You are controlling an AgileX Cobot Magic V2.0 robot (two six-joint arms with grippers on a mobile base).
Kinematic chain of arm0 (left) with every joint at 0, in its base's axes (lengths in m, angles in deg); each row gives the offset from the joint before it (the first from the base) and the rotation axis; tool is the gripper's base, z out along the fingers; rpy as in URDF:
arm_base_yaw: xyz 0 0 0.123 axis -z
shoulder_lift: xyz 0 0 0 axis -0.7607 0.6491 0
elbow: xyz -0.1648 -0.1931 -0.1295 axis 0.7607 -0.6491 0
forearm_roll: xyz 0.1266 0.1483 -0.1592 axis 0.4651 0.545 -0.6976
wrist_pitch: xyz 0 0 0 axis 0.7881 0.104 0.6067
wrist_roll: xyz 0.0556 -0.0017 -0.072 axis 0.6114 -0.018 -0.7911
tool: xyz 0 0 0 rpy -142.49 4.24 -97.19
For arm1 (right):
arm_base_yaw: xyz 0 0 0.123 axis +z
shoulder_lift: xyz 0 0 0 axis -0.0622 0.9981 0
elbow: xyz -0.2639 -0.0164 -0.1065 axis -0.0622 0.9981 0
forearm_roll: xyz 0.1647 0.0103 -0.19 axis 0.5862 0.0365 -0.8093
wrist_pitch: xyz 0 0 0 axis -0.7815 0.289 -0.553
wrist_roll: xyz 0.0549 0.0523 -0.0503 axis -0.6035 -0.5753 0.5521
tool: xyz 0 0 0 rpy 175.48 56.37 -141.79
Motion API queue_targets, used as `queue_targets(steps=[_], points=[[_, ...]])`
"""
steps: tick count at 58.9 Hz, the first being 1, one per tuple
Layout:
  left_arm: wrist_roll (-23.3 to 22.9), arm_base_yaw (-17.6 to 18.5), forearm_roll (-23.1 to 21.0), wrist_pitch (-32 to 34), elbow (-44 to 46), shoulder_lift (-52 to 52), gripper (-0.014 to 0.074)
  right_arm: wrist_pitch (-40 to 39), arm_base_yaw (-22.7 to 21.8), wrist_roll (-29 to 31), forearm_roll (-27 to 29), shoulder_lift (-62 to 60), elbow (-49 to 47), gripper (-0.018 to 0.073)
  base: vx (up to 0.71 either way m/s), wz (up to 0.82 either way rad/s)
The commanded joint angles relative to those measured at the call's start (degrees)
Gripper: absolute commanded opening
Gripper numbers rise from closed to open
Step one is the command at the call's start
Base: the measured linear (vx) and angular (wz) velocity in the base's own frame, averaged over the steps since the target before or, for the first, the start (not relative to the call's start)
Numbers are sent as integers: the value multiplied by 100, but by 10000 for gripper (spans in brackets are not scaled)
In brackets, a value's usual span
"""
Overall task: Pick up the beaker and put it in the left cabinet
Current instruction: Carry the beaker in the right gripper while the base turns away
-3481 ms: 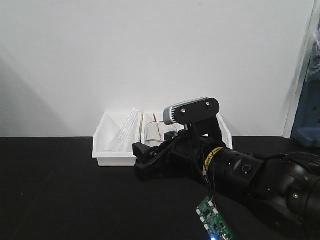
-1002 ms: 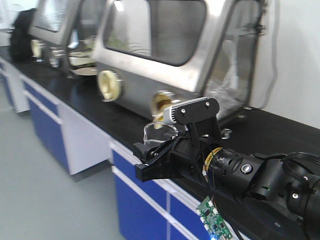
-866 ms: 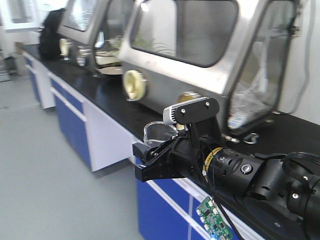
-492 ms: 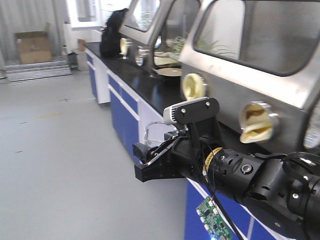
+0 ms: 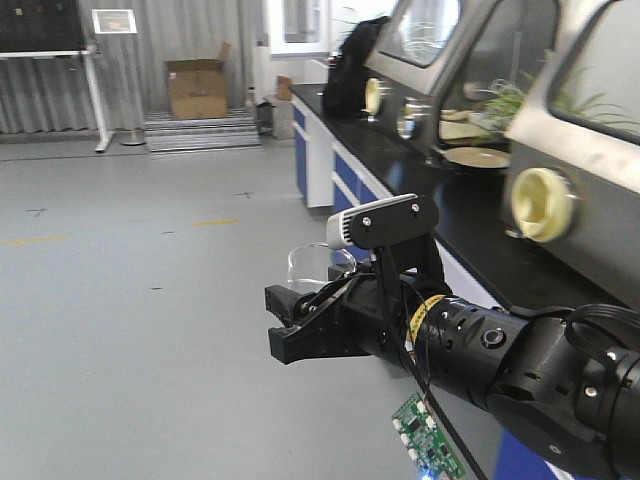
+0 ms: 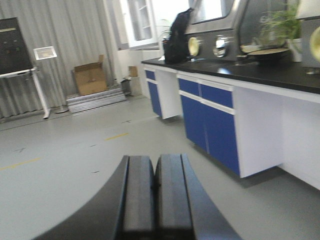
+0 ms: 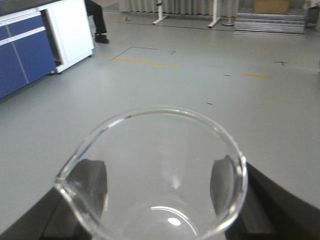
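The beaker [image 5: 313, 266] is a small clear glass cylinder with a pour spout, and it is held in the air over the floor. My right gripper [image 5: 300, 312] is shut on it. In the right wrist view the beaker's rim [image 7: 165, 112] fills the frame, and the dark fingers [image 7: 94, 181] press on both sides of the glass; the right gripper [image 7: 158, 200] sits around its lower part. My left gripper [image 6: 156, 167] is shut and empty, pointing out over the floor. The left cabinet is out of view.
A long lab bench [image 5: 400, 165] with a black top and blue doors runs along the right, with steel glove boxes [image 5: 545, 190] on it and a black bag [image 5: 350, 60]. A cardboard box [image 5: 196, 88] and a stand [image 5: 100, 90] are at the far wall. Grey floor [image 5: 130, 300] lies ahead.
The whole view has swung: the white bins and wall are gone, and the bench with glove boxes slid to the right, showing open floor. The right gripper still holds the beaker the same way.
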Motion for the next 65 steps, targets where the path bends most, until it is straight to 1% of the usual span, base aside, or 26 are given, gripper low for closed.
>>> queue_targets(steps=[1, 28, 65], points=[[-15, 3, -18, 428, -90, -106, 1, -449, -9, 11, -8, -229, -187, -6, 28, 41], [-15, 3, -18, 428, -90, -106, 1, -449, -9, 11, -8, -229, -187, -6, 35, 29], [-15, 3, -18, 428, -90, -106, 1, -449, -9, 11, -8, -229, -187, -6, 49, 8]])
